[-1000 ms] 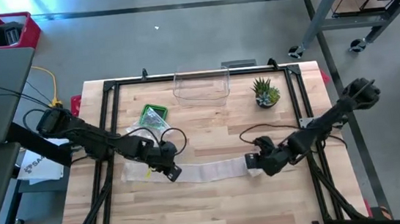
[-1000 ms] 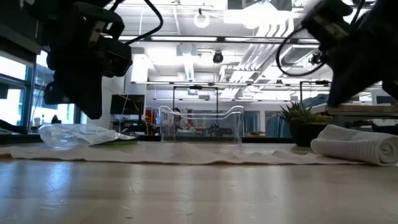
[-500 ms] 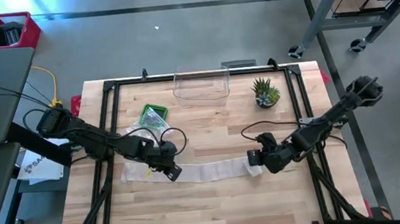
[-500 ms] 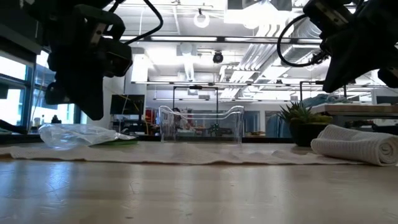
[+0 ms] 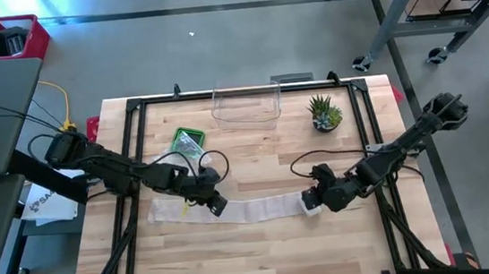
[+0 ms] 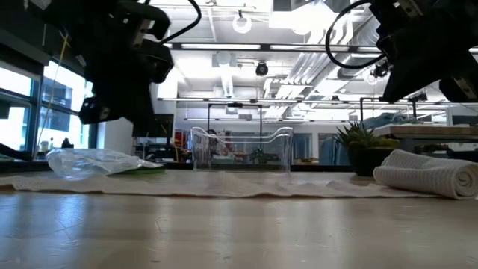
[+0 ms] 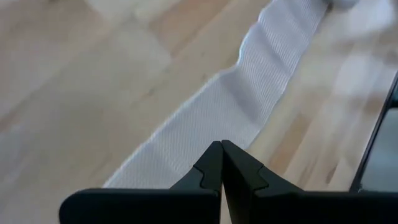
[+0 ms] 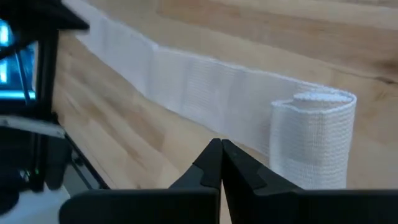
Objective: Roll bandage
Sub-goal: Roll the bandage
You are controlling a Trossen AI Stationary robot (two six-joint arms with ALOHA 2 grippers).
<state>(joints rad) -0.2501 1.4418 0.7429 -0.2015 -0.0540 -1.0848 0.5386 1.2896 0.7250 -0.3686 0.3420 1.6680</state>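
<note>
A white bandage (image 5: 252, 210) lies flat as a long strip across the wooden table. Its right end is wound into a roll (image 8: 314, 143) that rests on the table on its curved side (image 6: 429, 175). My left gripper (image 5: 219, 206) is shut and hangs above the strip's left part (image 7: 249, 99), clear of it. My right gripper (image 5: 316, 198) is shut too and hovers above the roll, touching nothing. Its wrist view has the shut fingertips (image 8: 221, 146) in front of the roll and the strip (image 8: 186, 81).
At the table's far edge stands a clear plastic box (image 5: 246, 106), with a small potted plant (image 5: 324, 113) to its right. A green tray with a crumpled plastic bag (image 5: 187, 142) lies far left. Black frame rails (image 5: 373, 120) run along the table's sides.
My left gripper has risen a little and shifted toward the table's far right, tipping its fingers up. My right gripper has risen slightly and rolled its wrist. Both stay shut. The bandage strip and roll have kept still.
</note>
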